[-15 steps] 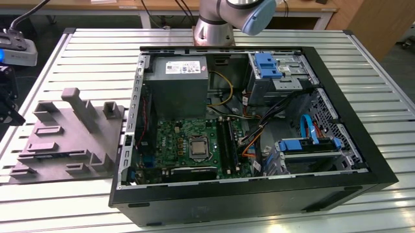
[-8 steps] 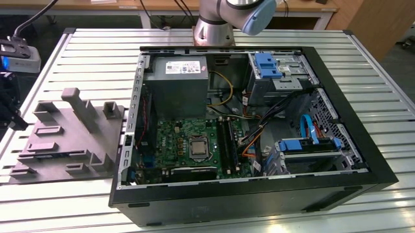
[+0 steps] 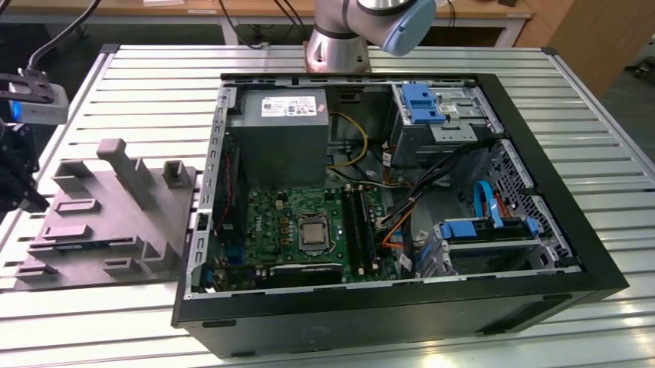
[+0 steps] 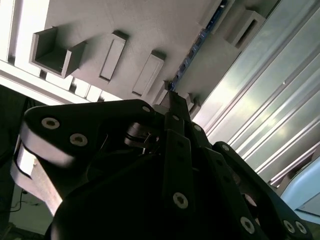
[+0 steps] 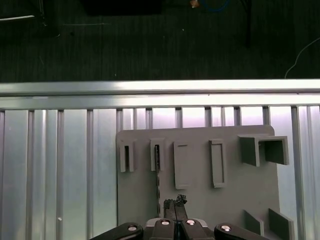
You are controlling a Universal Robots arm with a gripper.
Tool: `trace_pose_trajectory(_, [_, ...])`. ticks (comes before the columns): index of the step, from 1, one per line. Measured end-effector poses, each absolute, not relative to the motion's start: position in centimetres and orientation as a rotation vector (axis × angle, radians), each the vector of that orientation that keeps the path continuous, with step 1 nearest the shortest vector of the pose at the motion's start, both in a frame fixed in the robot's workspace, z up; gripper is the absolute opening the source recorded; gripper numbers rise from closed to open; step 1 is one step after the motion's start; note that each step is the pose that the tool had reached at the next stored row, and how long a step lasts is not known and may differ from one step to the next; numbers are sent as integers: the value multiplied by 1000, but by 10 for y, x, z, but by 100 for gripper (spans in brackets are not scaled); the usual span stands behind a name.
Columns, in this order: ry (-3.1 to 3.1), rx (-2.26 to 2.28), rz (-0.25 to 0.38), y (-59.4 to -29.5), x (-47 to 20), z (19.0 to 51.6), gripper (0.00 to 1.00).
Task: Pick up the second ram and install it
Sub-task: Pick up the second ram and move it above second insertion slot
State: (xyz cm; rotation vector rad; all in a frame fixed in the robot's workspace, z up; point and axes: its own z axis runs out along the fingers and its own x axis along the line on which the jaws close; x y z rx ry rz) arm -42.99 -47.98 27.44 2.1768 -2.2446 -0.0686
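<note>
- Your arm's black gripper (image 5: pixel 175 202) hangs over the grey moulded plastic tray (image 5: pixel 230 190). Its claw is clenched, the two fingers drawn together with no gap visible in the first wrist view.
- The second ram (image 5: pixel 158 172), a thin greenish circuit-board strip, sits on edge in the tray and runs from a narrow slot toward the gripper. The fingertips hover above it. They neither nip the strip nor touch it.
- In the second wrist view, the strip (image 4: pixel 200 40) runs away from the fingertip across the tray's grey face, with blue-green showing along its edge.
- The tray lies on the ribbed aluminium table (image 3: pixel 584 100) at the exterior view's left, just beside the open black computer case (image 3: pixel 409 314).
- Inside the case, the green motherboard (image 3: pixel 291 222) lies flat, with long black slot rails (image 3: pixel 358 226) beside the square processor socket (image 3: pixel 310 234).
- The arm's silver base (image 3: pixel 338 46) stands beyond the case in the exterior view.
</note>
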Motion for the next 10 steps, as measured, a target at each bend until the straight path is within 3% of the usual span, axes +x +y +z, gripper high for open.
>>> trace_pose_trajectory(10, [-2243, 2178, -68, -482, -426, 267, 10])
